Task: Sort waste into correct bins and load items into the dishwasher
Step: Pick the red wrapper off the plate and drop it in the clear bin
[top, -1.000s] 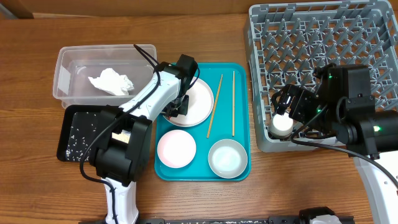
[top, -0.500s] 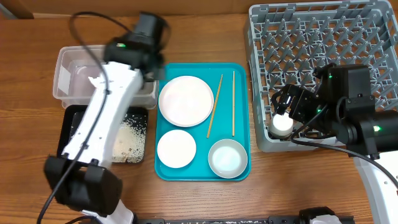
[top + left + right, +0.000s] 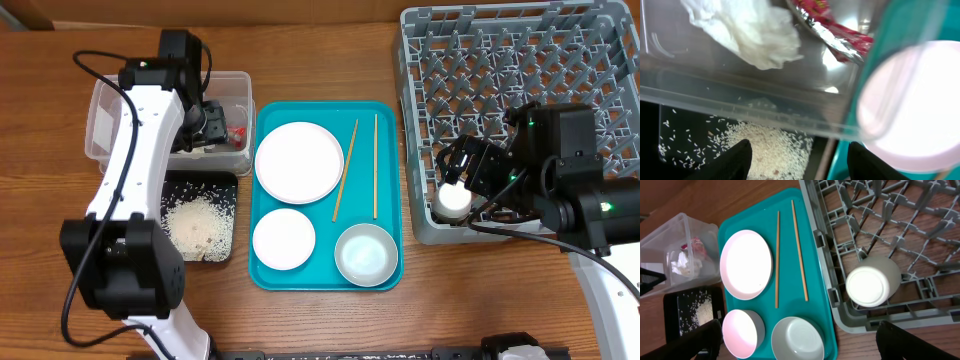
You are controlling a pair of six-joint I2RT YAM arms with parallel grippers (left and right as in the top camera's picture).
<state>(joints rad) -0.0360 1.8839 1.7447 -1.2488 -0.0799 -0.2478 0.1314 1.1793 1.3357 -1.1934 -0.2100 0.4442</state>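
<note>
OVERHEAD: shows left gripper (image 3: 210, 122) above clear tub (image 3: 105, 130), red wrapper (image 3: 237, 132) inside, rice grains (image 3: 195, 222) in black tray (image 3: 228, 246) | LEFT WRIST: shows fingers (image 3: 735, 162) spread, empty, over tissue (image 3: 755, 35) | RIGHT WRIST: shows right gripper (image 3: 800, 327) released, white cup (image 3: 872, 282) resting in dish rack (image 3: 900, 210) | STEP: likely waste sorted, loading begun | NEXT: calls for gripping plate (image 3: 298, 162) from teal tray (image 3: 389, 200).

Reads teal across the serving tray (image 3: 390, 200), white on the plate (image 3: 299, 162), pale pink in the small bowl (image 3: 742, 332), whitish-grey in the second bowl (image 3: 364, 254). Shows tan chopsticks (image 3: 345, 170), a grey lattice rack (image 3: 520, 50), a white cup (image 3: 452, 203), a red wrapper (image 3: 837, 30) and white tissue (image 3: 757, 37) in the clear tub (image 3: 98, 120), and white rice (image 3: 196, 224) speckling the black tray (image 3: 238, 215).
</note>
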